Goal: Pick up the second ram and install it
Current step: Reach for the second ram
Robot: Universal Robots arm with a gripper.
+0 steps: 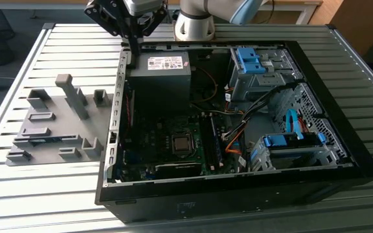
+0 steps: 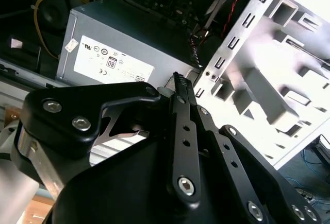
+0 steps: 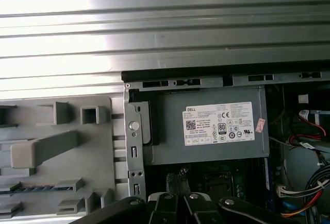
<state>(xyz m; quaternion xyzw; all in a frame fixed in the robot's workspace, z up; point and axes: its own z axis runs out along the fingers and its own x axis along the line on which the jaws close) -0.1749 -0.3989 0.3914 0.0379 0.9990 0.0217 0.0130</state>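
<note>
Position of second ram — lying in a slot of the grey holder tray beside the computer case, long axis pointing toward the case. Gripper — fingers together, empty, hanging by the power supply, well apart from the ram.

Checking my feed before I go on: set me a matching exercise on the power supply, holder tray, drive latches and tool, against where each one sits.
1 power supply
2 holder tray
3 drive latches
4 tool

A on the table, at the exterior view's left of the case
B over the case's rim
C inside the case, exterior view's right half
D inside the case, bearing a white label

Pairs: 1-D, 2-A, 3-C, 4-B
</note>
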